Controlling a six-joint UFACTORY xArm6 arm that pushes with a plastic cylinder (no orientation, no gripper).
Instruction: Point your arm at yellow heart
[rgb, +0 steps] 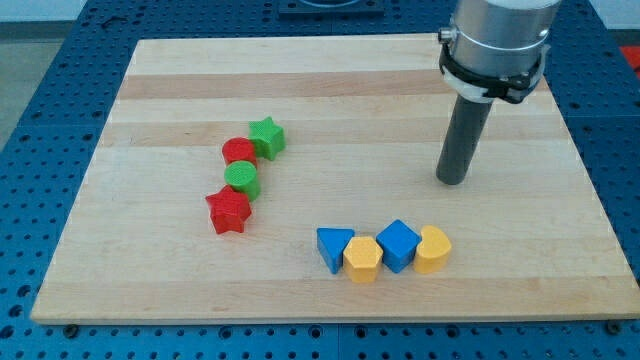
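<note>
The yellow heart (433, 249) lies near the view's bottom, at the right end of a row of blocks. To its left in that row are a blue cube (398, 244), a yellow hexagon (362, 259) and a blue triangle (333, 247). My tip (451, 181) rests on the wooden board (330, 90), above the heart and slightly to its right, with a clear gap between them. The rod hangs from a grey cylinder at the view's top right.
At the view's left, a curved chain of blocks: a green star (266, 137), a red cylinder (239, 152), a green cylinder (242, 179) and a red star (228, 211). A blue perforated table surrounds the board.
</note>
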